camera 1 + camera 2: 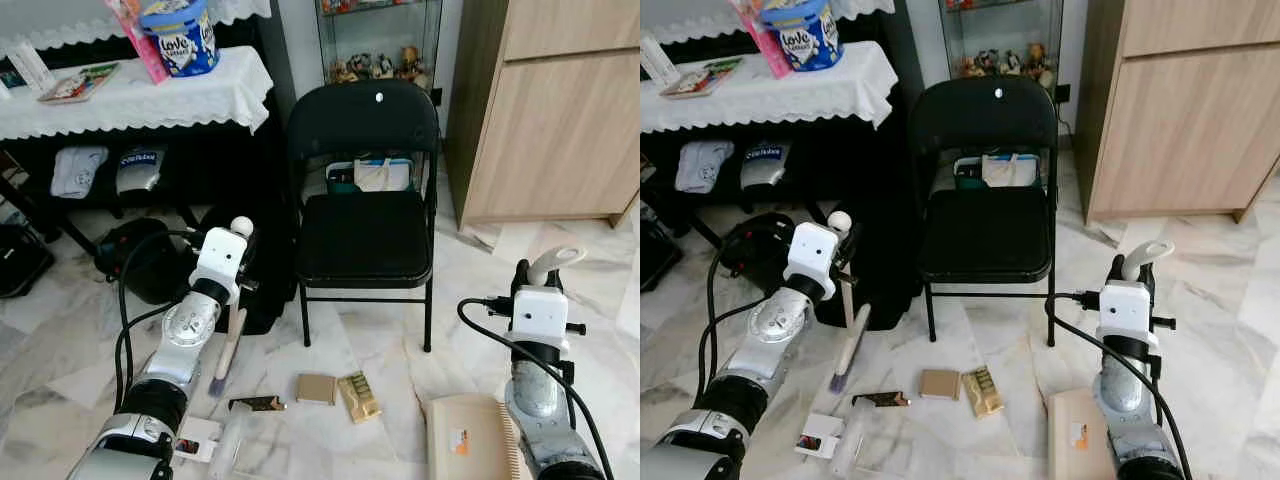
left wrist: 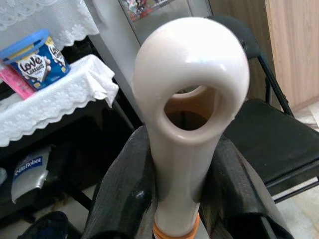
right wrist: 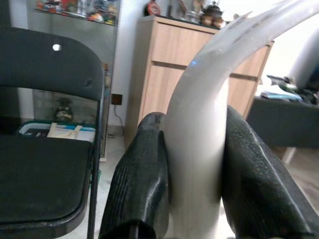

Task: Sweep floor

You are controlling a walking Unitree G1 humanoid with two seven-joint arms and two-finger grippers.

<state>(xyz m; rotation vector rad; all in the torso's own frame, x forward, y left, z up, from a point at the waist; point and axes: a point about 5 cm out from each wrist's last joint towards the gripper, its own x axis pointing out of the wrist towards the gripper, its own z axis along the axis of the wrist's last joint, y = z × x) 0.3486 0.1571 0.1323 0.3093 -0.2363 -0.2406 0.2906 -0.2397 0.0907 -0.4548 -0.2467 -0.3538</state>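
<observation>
My left gripper [image 2: 175,167] is shut on the cream handle of a long-handled broom [image 1: 231,345]. The broom hangs upright with its bristles [image 1: 218,385] at the marble floor, left of the chair. My right gripper [image 3: 195,164] is shut on the curved white handle [image 1: 555,260] of a beige dustpan [image 1: 470,440], which rests on the floor at the lower right. Between broom and dustpan lies litter: a brown cardboard piece [image 1: 316,388], a gold wrapper [image 1: 358,396], a dark wrapper [image 1: 255,403] and a clear plastic packet [image 1: 245,445].
A black folding chair [image 1: 365,240] stands straight ahead, just beyond the litter. A dark table with a white lace cloth [image 1: 150,95] is at the left, with a black bag [image 1: 150,262] on the floor by it. A wooden cabinet [image 1: 560,110] fills the right.
</observation>
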